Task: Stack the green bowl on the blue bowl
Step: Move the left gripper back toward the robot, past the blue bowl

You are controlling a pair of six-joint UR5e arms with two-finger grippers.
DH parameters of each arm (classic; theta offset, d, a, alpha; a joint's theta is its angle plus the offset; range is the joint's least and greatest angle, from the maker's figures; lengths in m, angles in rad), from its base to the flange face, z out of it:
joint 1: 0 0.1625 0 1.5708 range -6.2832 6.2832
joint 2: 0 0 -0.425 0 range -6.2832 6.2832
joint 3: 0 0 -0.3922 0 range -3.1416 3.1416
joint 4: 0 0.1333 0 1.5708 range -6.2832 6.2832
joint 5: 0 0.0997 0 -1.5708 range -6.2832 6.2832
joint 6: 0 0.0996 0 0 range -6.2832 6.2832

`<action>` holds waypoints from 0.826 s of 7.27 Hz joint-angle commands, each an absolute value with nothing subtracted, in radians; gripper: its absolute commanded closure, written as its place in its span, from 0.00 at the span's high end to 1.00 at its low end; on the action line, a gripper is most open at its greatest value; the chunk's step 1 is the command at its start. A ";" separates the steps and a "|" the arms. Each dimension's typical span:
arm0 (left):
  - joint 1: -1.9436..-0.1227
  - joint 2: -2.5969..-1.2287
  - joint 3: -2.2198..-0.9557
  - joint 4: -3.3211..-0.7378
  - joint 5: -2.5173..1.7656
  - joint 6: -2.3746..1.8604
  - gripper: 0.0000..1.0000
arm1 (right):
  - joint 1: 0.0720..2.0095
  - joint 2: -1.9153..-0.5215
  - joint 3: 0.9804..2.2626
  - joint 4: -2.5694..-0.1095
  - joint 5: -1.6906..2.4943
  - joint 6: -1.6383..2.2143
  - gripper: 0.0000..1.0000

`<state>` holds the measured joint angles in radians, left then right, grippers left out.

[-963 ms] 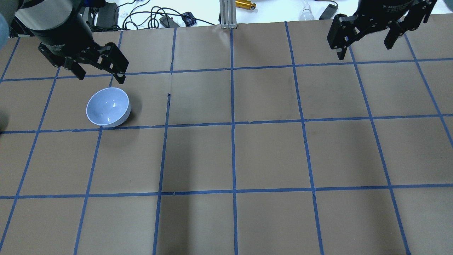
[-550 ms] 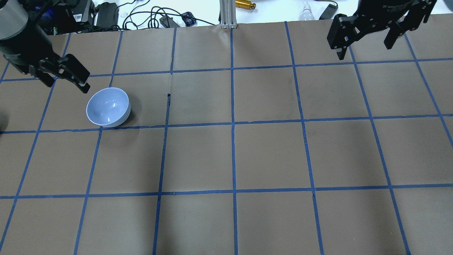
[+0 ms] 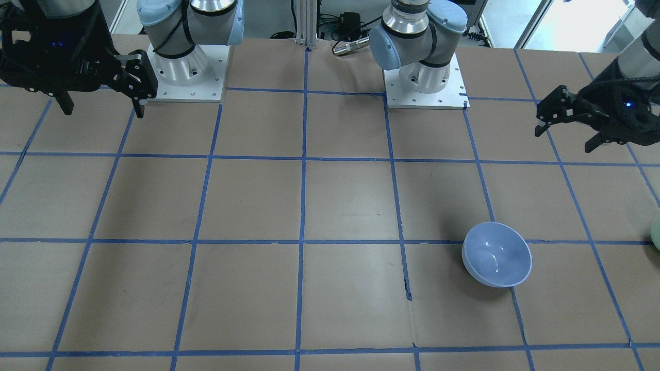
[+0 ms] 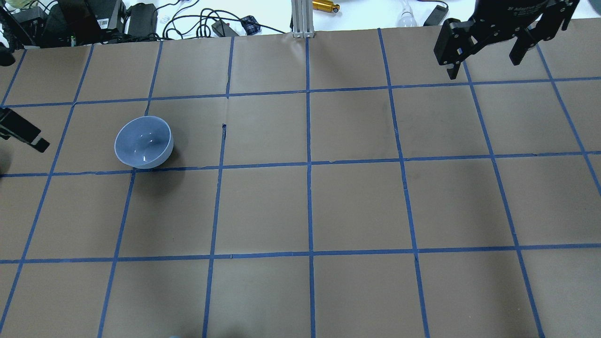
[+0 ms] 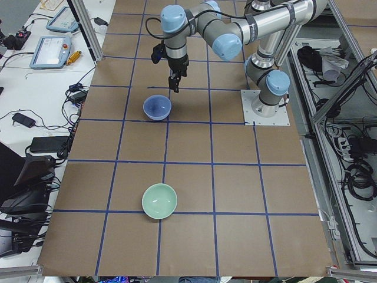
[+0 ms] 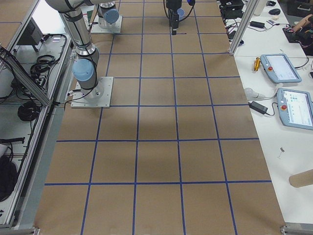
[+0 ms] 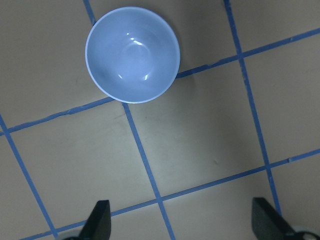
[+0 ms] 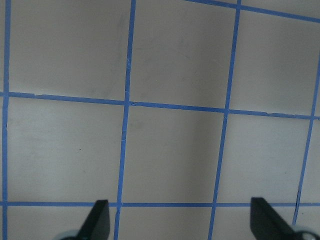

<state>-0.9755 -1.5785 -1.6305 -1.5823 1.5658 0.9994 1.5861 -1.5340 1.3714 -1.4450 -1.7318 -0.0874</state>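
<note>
Reach decides this one. The green bowl (image 5: 159, 201) sits upright on the table (image 4: 357, 206) near the end on the robot's left, well apart from the blue bowl (image 4: 143, 142). From the left gripper (image 3: 563, 136), the green bowl lies further out to the robot's left and away from the base. Only its edge shows in the front view. The left gripper hangs above the table with its jaws spread wide and nothing between them. The right gripper (image 4: 483, 63), likewise spread and empty, is far off at the other end, so the left arm looks like the one to fetch. Both bowls are round, smooth and glossy, so no long axis limits the approach. A pinch on the thin rim seems likely, though the slick glaze could slip. Brown paper crossed by blue tape lines (image 4: 308, 164) covers the table.
</note>
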 commanded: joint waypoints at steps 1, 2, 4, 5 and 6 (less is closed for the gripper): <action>-0.774 -1.604 -1.695 -1.464 1.559 1.339 1.00 | 1.586 -1.534 1.371 -1.445 -1.732 -0.087 1.00; -0.705 -1.630 -1.730 -1.356 1.560 1.503 1.00 | 1.586 -1.534 1.371 -1.445 -1.732 -0.087 1.00; -0.643 -1.721 -1.721 -1.248 1.566 1.630 1.00 | 1.586 -1.534 1.371 -1.445 -1.732 -0.087 1.00; -0.635 -1.764 -1.692 -1.229 1.568 1.726 1.00 | 1.586 -1.534 1.371 -1.445 -1.732 -0.087 1.00; -0.603 -1.819 -1.659 -1.198 1.563 1.852 1.00 | 1.586 -1.534 1.371 -1.445 -1.732 -0.087 1.00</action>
<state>-0.6339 -1.7568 -1.6940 -1.2368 1.5657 1.7193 1.5861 -1.5340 1.3714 -1.4450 -1.7319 -0.0874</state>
